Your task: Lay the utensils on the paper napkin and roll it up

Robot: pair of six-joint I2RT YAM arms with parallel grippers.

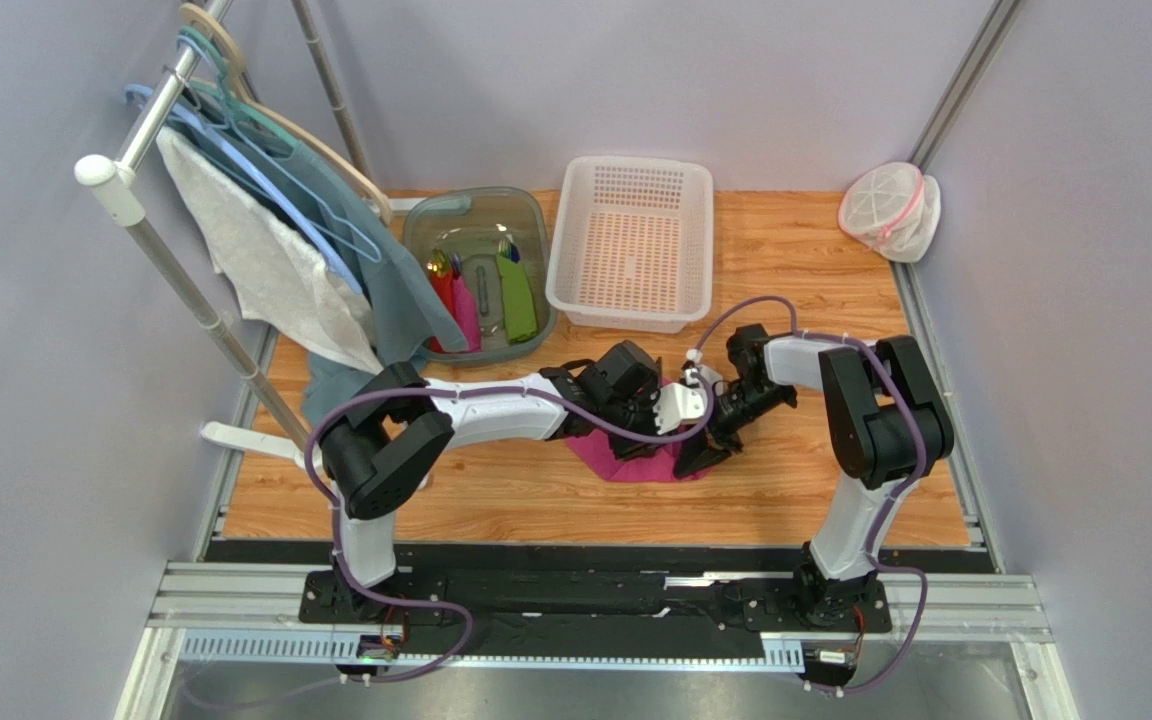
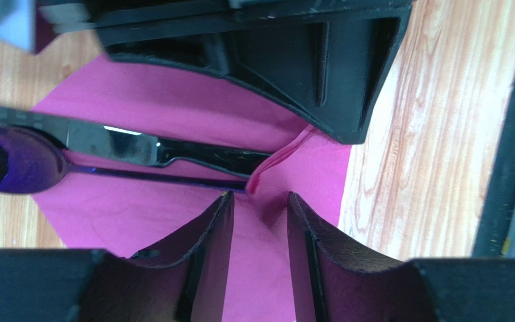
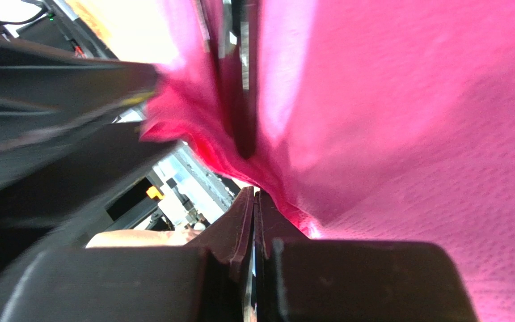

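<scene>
The magenta paper napkin (image 1: 632, 459) lies on the wooden table between both grippers. In the left wrist view the black knife (image 2: 126, 144) and the dark purple spoon (image 2: 12, 161) lie side by side on the napkin (image 2: 173, 100). Their handle ends are under a lifted fold of napkin edge. My left gripper (image 2: 260, 201) is open and empty, with its fingertips just above the napkin near that fold. My right gripper (image 3: 255, 198) is shut, pinching the napkin's raised edge (image 3: 408, 134). The edge curls over a dark utensil handle (image 3: 240, 100). Both grippers meet at the napkin's right side (image 1: 702, 420).
A white basket (image 1: 635, 240) and a grey tub (image 1: 477, 270) with green, pink and red items stand at the back. A rack with hangers and white cloth (image 1: 259, 255) is at the left. A mesh bag (image 1: 890, 210) sits at the far right corner.
</scene>
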